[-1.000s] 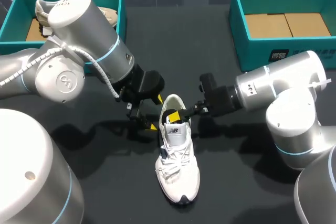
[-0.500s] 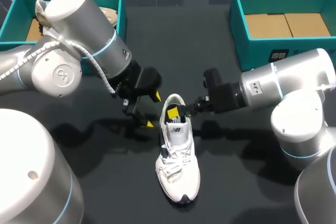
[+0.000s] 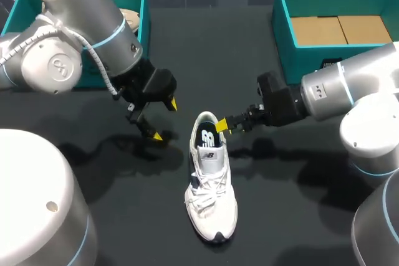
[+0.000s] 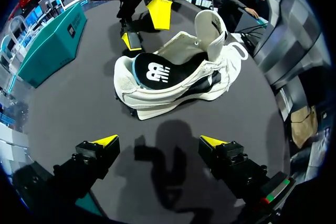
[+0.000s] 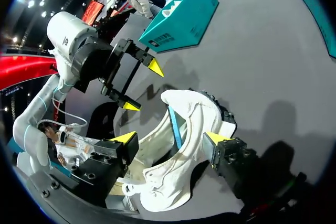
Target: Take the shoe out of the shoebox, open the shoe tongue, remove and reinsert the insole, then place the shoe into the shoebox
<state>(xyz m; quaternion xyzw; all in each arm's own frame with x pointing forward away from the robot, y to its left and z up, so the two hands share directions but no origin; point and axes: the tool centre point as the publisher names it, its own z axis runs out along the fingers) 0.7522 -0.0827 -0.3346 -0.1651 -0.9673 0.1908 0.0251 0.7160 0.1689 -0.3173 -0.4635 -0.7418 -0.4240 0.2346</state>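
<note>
A white shoe [image 3: 210,185] lies on the dark table, toe toward the front, with its black insole [image 3: 207,137] inside. My right gripper [image 3: 222,126] is at the heel collar, open. In the right wrist view the heel [image 5: 195,109] lies between its spread fingers [image 5: 125,138], and I see no grip on it. My left gripper [image 3: 163,119] hangs open to the left of the heel, clear of the shoe. In the left wrist view the shoe [image 4: 173,80] lies ahead of the open left gripper [image 4: 159,141], its tongue [image 4: 210,24] raised and the insole [image 4: 157,72] showing.
A teal shoebox [image 3: 142,4] at the back left holds another shoe [image 3: 128,15]. A second teal shoebox [image 3: 283,42] at the back right shows only its cardboard bottom. Dark tabletop [image 3: 280,204] lies around the shoe and toward the front.
My right gripper has opened and drawn back to the right, out of the shoe's opening to the heel edge. My left gripper has moved left, away from the shoe.
</note>
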